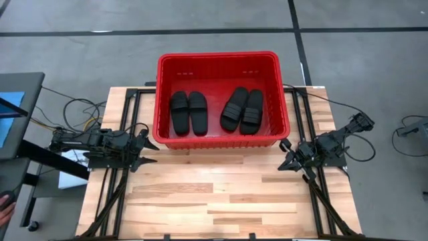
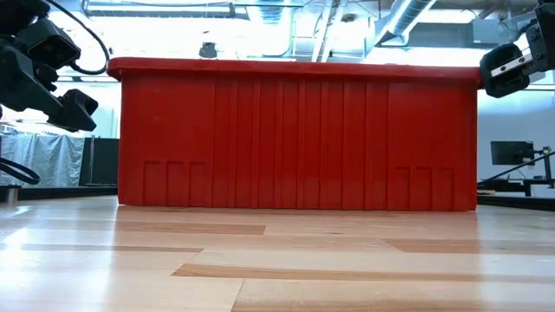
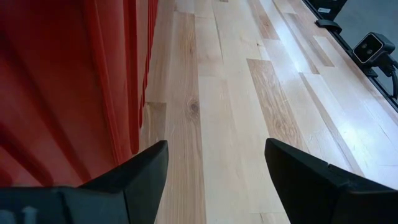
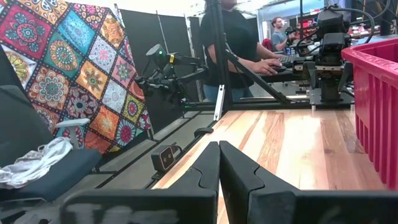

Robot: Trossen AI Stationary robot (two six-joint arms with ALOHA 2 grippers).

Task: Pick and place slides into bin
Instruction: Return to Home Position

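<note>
- Black rubber slides (image 1: 197, 112), four in all, are seen lying flat on the floor of the red bin (image 1: 217, 57), long axes running roughly from the table's front edge to its back.
- One pair (image 1: 179, 112) is laid straight and side by side in the bin's left half; the other pair (image 1: 252, 111) is set in the right half, its far ends tilted slightly to the right. Which ends are the toes cannot be told.
- The left gripper (image 3: 216, 146) is shown with its two dark fingers spread wide and nothing between them, only bare wood.
- It is held low, close beside the bin's ribbed outer wall near the front left corner, without touching it.
- The right gripper (image 4: 219, 146) is shown with its fingers pressed together, nothing clamped, off the bin's front right corner and aimed away from the bin along the table.
- Both grippers are kept outside the bin, with its front wall between them and the slides.
- The bin is placed at the back centre of the light wooden table (image 1: 221, 194), and the two arms are seen flanking its upper corners in the low view.
- A small camera (image 3: 372, 46) is mounted at the table's edge.
- Beyond the table, a patterned cloth (image 4: 68, 68) is hung, and a person in a dark top (image 4: 239, 43) is seen at a bench.
</note>
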